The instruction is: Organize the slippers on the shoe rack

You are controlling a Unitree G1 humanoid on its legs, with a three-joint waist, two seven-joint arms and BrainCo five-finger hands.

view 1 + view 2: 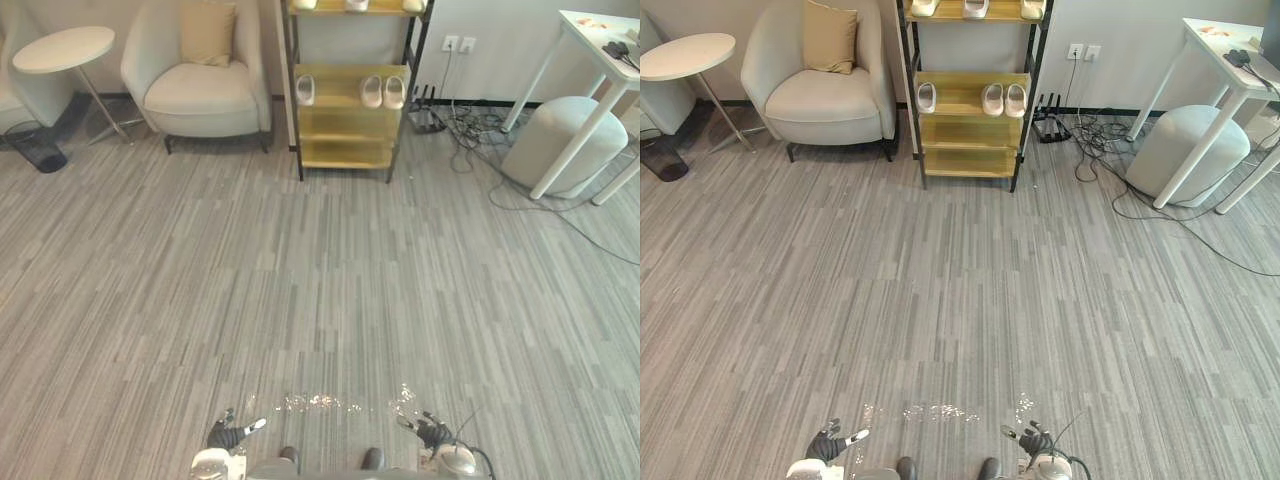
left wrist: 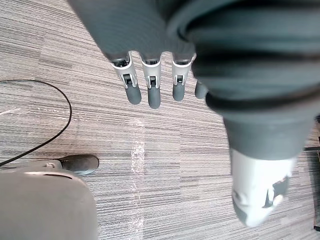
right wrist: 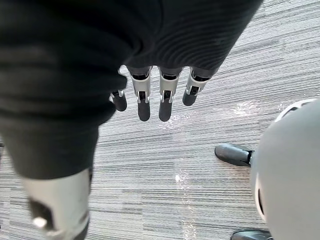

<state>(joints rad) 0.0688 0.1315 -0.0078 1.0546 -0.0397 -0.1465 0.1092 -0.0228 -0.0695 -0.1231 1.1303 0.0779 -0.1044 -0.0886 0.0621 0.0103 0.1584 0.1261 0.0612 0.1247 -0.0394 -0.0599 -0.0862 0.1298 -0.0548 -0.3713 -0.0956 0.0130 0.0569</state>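
Observation:
A wooden shoe rack (image 1: 345, 150) with a black frame stands against the far wall. On its middle shelf lie a single white slipper (image 1: 305, 89) at the left and a pair of white slippers (image 1: 383, 91) at the right. More white slippers (image 1: 973, 8) sit on the top shelf. My left hand (image 1: 228, 434) and right hand (image 1: 431, 431) hang low at the near edge of the floor, far from the rack. Both are open with straight fingers (image 2: 148, 87) (image 3: 150, 95) and hold nothing.
A beige armchair (image 1: 200, 85) with a cushion stands left of the rack, with a round white side table (image 1: 64, 50) further left. A white table (image 1: 600, 70), a round pouf (image 1: 563, 145) and floor cables (image 1: 480, 135) are at the right. Grey carpet lies between me and the rack.

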